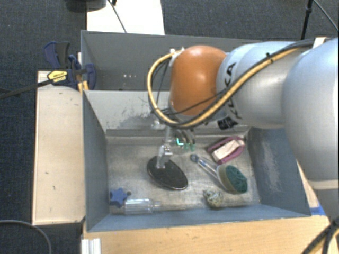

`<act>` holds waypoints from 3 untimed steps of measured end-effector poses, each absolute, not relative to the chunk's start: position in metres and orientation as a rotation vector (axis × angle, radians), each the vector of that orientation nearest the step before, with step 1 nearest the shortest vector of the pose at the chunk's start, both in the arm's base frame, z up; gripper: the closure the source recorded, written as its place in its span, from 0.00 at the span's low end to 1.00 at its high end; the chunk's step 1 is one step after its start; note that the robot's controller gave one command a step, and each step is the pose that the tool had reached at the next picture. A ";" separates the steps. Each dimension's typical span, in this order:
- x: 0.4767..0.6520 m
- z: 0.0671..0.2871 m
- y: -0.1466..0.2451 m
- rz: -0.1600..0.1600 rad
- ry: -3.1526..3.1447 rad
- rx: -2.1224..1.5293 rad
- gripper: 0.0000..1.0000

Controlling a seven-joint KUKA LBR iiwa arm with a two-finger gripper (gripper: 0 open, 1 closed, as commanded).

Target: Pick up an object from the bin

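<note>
The end effector [165,155] is being seen at the upper-left end of a black oval disc [170,177], mid-frame, lying lengthwise toward lower right. Open or closed cannot be told

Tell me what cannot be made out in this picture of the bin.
Camera view:
- The gripper touching the flat black oval disc or hovering over it: too small to tell.
- Floor of the grey metal bin behind the gripper: hidden by the arm's round orange cover.
- The small mottled grey lump at the front: too small to identify.
</note>
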State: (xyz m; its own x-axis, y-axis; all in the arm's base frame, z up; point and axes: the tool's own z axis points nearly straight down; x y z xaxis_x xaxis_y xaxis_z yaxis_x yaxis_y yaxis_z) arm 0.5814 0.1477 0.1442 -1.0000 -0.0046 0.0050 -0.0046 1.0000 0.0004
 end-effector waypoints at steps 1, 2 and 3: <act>0.531 0.071 0.097 -0.006 -3.147 -0.040 0.00; 0.536 0.075 0.098 -0.007 -3.158 -0.047 1.00; 0.537 0.226 0.078 -0.001 -3.151 0.026 1.00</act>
